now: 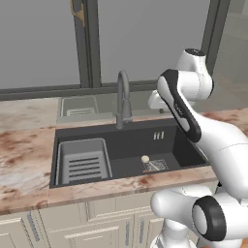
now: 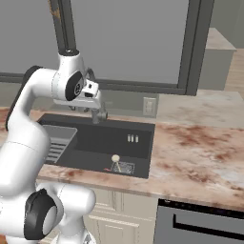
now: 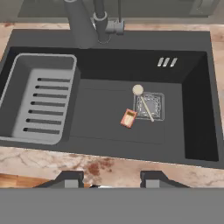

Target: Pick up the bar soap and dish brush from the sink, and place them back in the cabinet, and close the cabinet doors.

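While the gripper (image 3: 111,178) hangs high over the near rim of the sink (image 3: 194,70), its two dark fingertips stand partly apart with nothing between them. Well below and just ahead of the fingertips, the bar soap (image 3: 128,118) lies on the basin floor. Touching or just beside its far right corner, the dish brush (image 3: 143,101) rests across the drain grate (image 3: 151,105), cream head pointing away. Off to the left sits the slotted rack insert (image 3: 41,105); the faucet (image 3: 85,24) rises beyond.
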### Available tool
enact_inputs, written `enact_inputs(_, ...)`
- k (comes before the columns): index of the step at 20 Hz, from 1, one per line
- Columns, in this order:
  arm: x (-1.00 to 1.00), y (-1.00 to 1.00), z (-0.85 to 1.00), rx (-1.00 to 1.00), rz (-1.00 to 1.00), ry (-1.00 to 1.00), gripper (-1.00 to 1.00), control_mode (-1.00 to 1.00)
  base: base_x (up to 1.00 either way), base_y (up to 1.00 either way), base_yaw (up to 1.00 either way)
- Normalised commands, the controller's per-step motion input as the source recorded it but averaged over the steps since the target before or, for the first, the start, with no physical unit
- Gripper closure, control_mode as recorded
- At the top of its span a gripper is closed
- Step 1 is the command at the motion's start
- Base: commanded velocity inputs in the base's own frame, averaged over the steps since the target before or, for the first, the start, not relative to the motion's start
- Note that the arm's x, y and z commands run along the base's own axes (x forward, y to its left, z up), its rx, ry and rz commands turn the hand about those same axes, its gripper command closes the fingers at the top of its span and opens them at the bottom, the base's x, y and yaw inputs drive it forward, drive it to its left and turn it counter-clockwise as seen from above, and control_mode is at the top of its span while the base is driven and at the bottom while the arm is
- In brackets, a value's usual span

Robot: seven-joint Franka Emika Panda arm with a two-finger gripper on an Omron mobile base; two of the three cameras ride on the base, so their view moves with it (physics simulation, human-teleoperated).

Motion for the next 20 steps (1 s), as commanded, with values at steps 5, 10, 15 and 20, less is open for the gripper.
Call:
enact_inputs(5, 0.0, -0.17, 0.0, 0.0, 0.0, 0.05, -1.0, -1.0, 0.0, 0.0, 0.0)
enact_inputs(10, 0.03, -0.43, -0.15, 0.0, 0.06, 0.12, -1.0, -1.0, 0.0, 0.0, 0.0)
enact_inputs(15, 0.14, -0.38, -0.22, 0.0, 0.08, 0.08, -1.0, -1.0, 0.0, 0.0, 0.0)
enact_inputs(20, 0.25, -0.29, -0.27, 0.0, 0.11, 0.07, -1.0, -1.0, 0.0, 0.0, 0.0)
